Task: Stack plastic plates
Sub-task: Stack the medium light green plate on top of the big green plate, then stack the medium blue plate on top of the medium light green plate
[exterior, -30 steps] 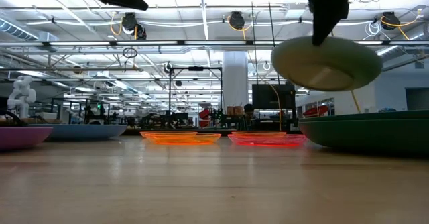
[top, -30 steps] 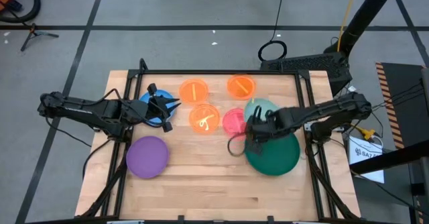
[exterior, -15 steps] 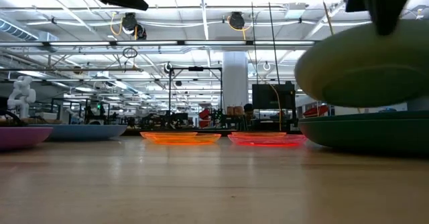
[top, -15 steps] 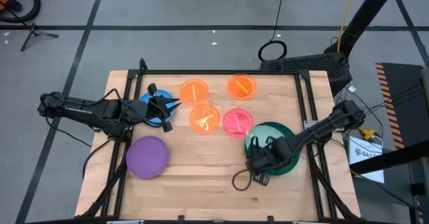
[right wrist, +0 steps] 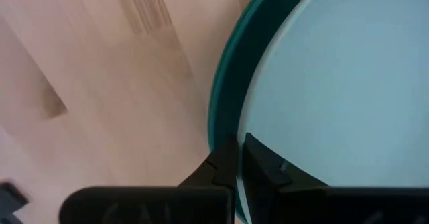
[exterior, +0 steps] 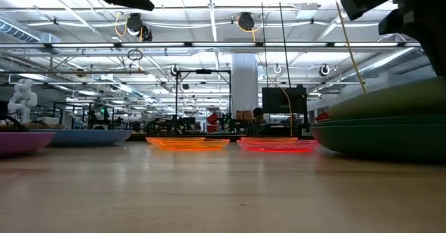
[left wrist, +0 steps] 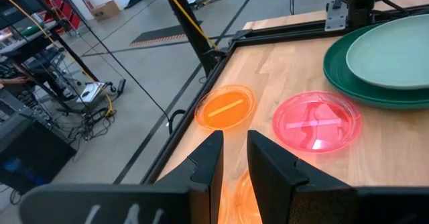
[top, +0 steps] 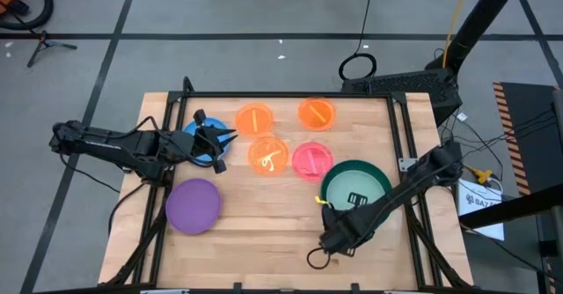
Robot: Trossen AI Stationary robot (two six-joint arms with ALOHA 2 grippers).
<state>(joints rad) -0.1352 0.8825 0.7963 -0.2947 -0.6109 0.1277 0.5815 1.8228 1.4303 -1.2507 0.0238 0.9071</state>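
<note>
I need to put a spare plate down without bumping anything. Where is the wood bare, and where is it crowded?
Bare: the near strip of the table, between the purple plate and the right pincer. Crowded: the far half, where orange plates and the pink plate sit close, flanked by the left pincer and the dark green plate.

A pale wooden table [top: 264, 232] sits inside a dark metal frame [top: 290, 95], out on a grey floor [top: 264, 12] striped with dark tape lines [top: 246, 36]. Off past the table's far edge there's a coiled black cable [top: 357, 66] lying on that floor, and a yellow cable [left wrist: 184, 16] trails across it. Level across the tabletop, the room behind shows ceiling lights [exterior: 245, 20] and a white pillar [exterior: 244, 83].
</note>
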